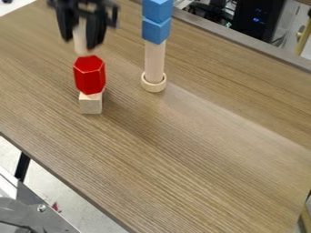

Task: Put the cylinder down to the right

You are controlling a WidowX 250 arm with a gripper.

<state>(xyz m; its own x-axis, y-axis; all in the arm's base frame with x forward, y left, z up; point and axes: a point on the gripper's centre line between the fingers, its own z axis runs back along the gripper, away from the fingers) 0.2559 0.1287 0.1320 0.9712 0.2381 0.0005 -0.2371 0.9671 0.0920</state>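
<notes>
Tabletop with brown grain spread under everything. The gripper hung over its upper left, pinching a pale cylinder upright between its fingers, the lower end just over a red block; whether they touched, I couldn't tell. To the right, a wooden rod bore two blue cubes. A ring circled its foot; a pale block supported the red one.

From my station, I can't read any text, label, brand, number or sign on my feed.
</notes>
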